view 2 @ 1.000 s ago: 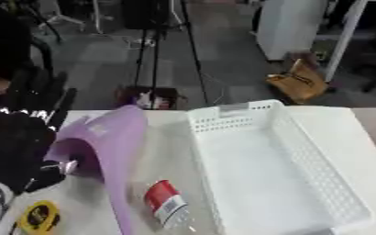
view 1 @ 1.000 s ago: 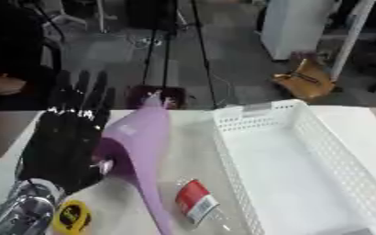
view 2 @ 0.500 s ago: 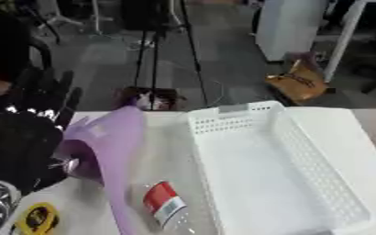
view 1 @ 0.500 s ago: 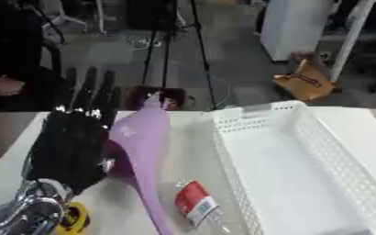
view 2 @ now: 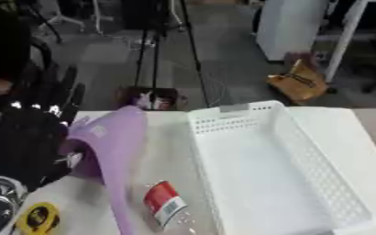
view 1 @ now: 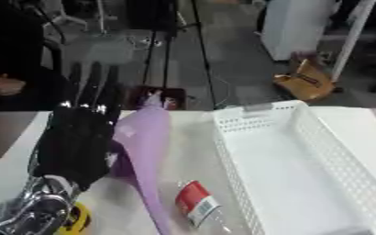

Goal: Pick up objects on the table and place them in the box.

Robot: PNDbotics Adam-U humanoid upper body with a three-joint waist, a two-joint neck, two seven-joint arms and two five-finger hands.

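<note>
The left hand (view 1: 77, 140) is held with straight fingers, touching a purple object (view 1: 146, 153) beside it; a white basket (view 1: 303, 170) lies further right.

yellow object (view 2: 37, 217) half hidden (under wrist)

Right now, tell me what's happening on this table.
The robot's left hand, fingers straight, rests against a long purple object at the table's left side. A clear bottle with a red label lies beside it, and a yellow round thing sits near the wrist. The white box on the right holds nothing yet. The right hand is out of view.
</note>
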